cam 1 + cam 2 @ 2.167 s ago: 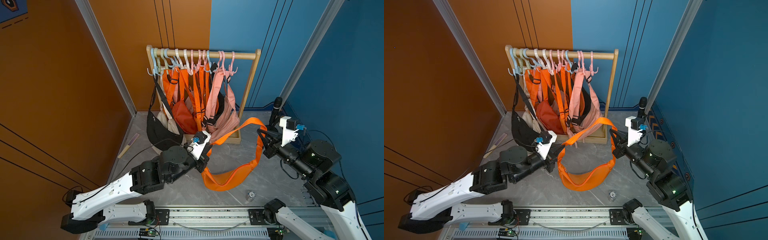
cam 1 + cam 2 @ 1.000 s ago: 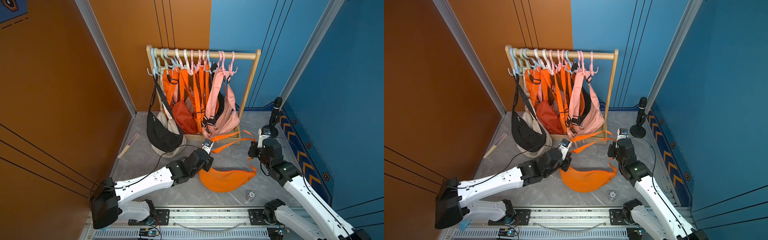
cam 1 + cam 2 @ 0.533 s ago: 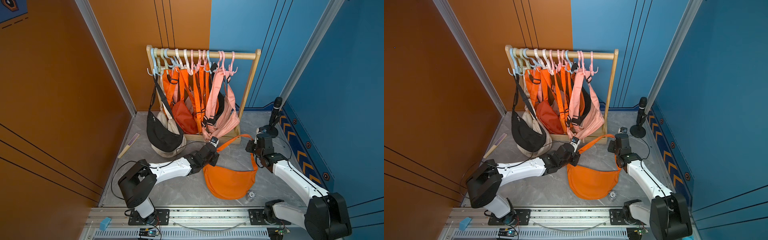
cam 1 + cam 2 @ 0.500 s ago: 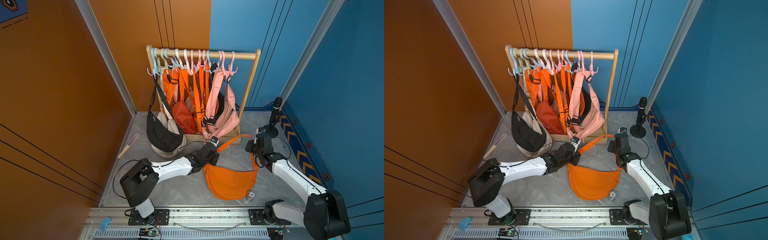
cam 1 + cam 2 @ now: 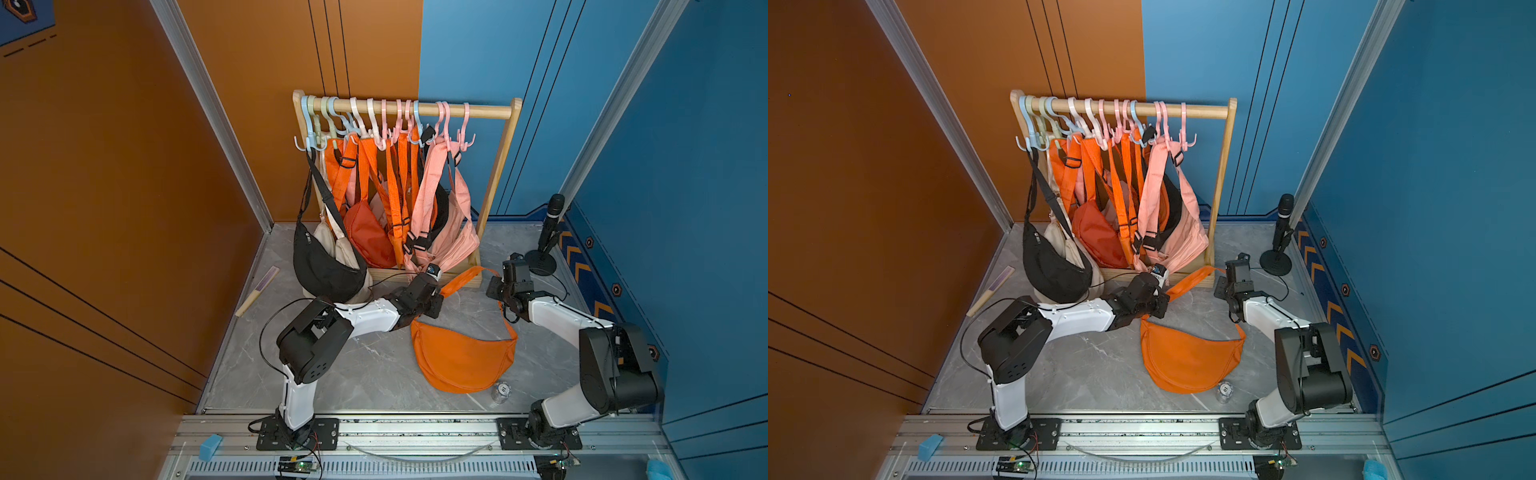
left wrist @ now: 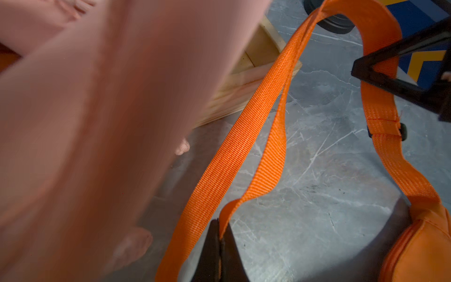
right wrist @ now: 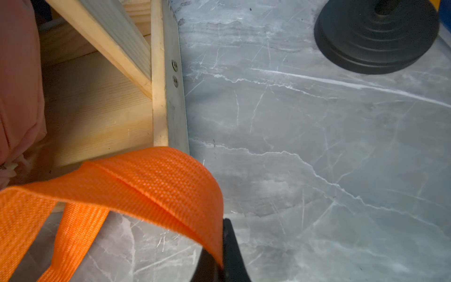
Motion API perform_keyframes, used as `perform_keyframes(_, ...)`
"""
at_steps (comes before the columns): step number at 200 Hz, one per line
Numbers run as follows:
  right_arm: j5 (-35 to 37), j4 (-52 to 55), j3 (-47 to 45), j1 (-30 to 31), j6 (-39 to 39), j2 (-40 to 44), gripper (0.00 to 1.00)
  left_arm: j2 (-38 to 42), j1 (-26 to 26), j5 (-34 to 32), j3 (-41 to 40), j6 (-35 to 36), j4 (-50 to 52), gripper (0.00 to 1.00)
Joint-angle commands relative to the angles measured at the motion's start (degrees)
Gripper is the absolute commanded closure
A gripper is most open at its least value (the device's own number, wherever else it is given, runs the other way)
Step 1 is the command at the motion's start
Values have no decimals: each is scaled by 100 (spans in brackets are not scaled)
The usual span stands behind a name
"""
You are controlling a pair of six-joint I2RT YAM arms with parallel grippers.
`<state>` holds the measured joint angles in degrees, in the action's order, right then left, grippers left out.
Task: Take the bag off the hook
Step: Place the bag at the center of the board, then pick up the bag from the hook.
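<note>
While the orange bag [image 5: 463,357] is lying on the desk [image 5: 365,374] at lower centre, clear of the hooks [image 5: 466,124], the left fingers [image 6: 207,256] and right fingers [image 7: 233,254] are both pinching its strap [image 6: 244,136]; letting go together is looking wisest. Behind, at upper centre, the rack [image 5: 494,174] is holding the other bags [image 5: 370,232], their contents hidden.
</note>
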<state>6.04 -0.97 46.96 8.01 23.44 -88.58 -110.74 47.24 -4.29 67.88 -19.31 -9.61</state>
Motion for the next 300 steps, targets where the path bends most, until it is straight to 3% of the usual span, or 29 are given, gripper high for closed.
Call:
perform_keyframes(1, -34, -121, 236, -55, -6, -144, 90, -88, -20, 244, 200, 19, -67, 83)
perform_keyframes(23, -46, -219, 206, -72, 20, -195, 76, -72, 27, 160, 173, 89, -63, 60)
perform_keyframes(55, 1, -213, 188, -80, 71, -119, 43, 159, 207, 50, 38, 277, -84, 38)
perform_keyframes(69, -19, -144, 186, -80, 73, -17, 33, 393, 316, -111, -135, 372, -188, 0)
perform_keyframes(115, -29, -87, -62, -7, 29, 669, 19, 1532, 715, -903, -1145, 590, -813, 2)
perform_keyframes(141, 9, -6, -177, 160, -74, 1134, 18, 2244, 922, -1266, -1695, 786, -1113, 0)
perform_keyframes(151, 14, 41, -218, 214, -91, 1323, 18, 2523, 961, -1423, -1867, 830, -1144, 4)
perform_keyframes(181, 37, 175, -390, 435, -186, 1967, 18, 3404, 784, -1568, -2293, 782, -1142, 7)
perform_keyframes(208, -7, 220, -591, 651, -191, 2485, 18, 4130, 357, -1181, -2421, 774, -850, 5)
perform_keyframes(237, -35, 186, -780, 940, -200, 2902, 18, 4372, -383, -414, -1947, 820, -243, 2)
perform_keyframes(265, -77, 108, -873, 1176, -198, 3115, 17, 4195, -917, 359, -1224, 784, 150, 1)
perform_keyframes(300, -129, -14, -920, 1415, -191, 3187, 17, 3547, -1195, 1209, -51, 929, 622, 1)
